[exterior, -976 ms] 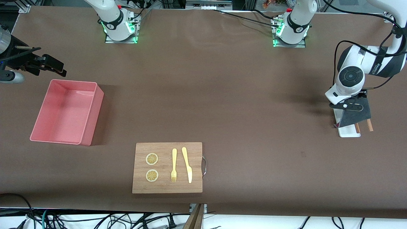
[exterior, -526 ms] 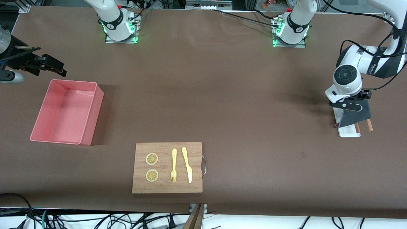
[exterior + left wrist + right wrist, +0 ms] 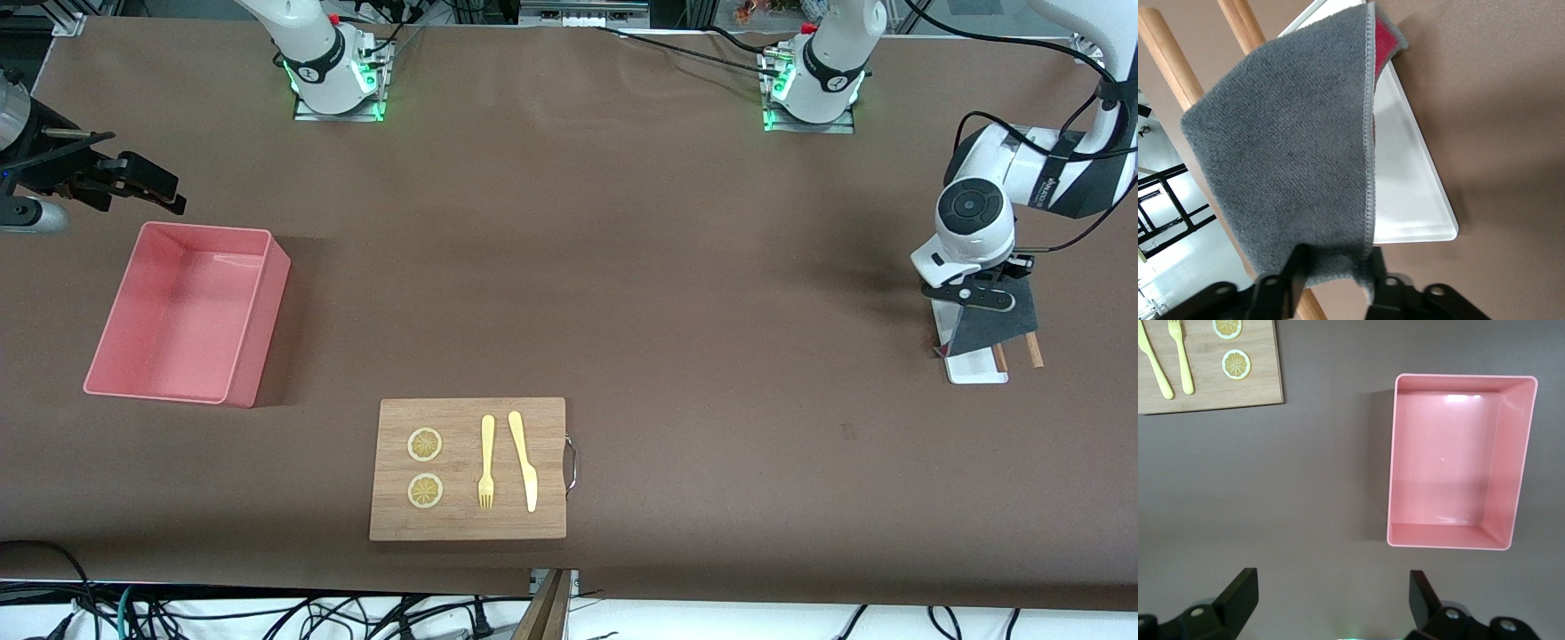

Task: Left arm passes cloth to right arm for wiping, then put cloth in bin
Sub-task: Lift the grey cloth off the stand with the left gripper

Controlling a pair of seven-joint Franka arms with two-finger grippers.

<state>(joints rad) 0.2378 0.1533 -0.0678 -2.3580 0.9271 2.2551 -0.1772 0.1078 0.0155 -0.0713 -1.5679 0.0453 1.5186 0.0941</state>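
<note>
The cloth (image 3: 997,322), dark grey face outward, lies draped over the white tray (image 3: 976,366) at the left arm's end of the table. In the left wrist view my left gripper (image 3: 1336,270) is closing on a fold of the cloth (image 3: 1285,153), and a strip of its pink-red face (image 3: 1383,41) shows at one corner. My right gripper (image 3: 147,183) is open and empty and waits above the table beside the empty pink bin (image 3: 258,329). The right wrist view shows the right gripper (image 3: 1331,600) with its jaws wide apart and the bin (image 3: 1451,460) below.
Two wooden sticks (image 3: 1034,349) lie under the cloth beside the tray, and they also show in the left wrist view (image 3: 1165,60). A wooden cutting board (image 3: 462,524) with two lemon slices, a fork and a knife lies near the front edge.
My left arm's wrist has shifted slightly as its gripper closes on the cloth. The cloth's lower edge stays by the tray. The right arm has not moved.
</note>
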